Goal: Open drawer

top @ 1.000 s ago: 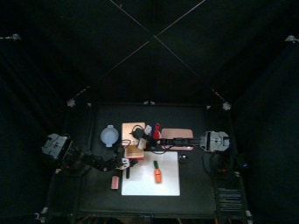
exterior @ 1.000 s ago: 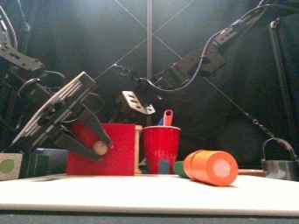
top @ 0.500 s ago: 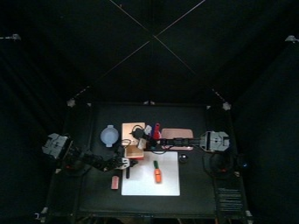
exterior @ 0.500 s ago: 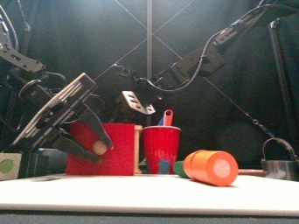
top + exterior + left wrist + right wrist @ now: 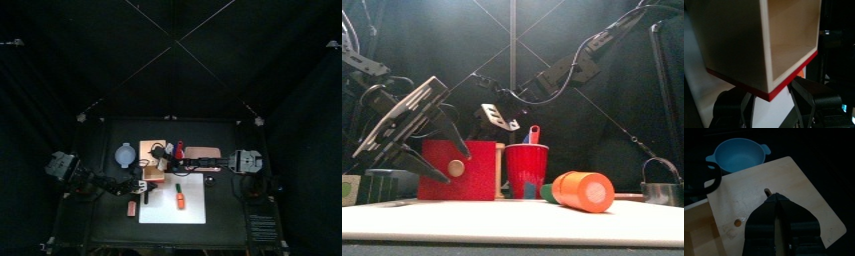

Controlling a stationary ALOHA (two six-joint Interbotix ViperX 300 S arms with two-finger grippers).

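Left end effector (image 5: 425,150) spread wide at the drawer (image 5: 460,170) front's left, knob just beside; right end effector (image 5: 777,208) pinched narrow atop the box.

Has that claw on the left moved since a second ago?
Yes. In the front view the left gripper has opened wider at the red drawer, uncovering its round knob.

Red-fronted wooden drawer (image 5: 458,170), upright

One drawer (image 5: 458,170), one red cup (image 5: 527,171), one orange cylinder (image 5: 583,191), one blue bowl (image 5: 739,154)
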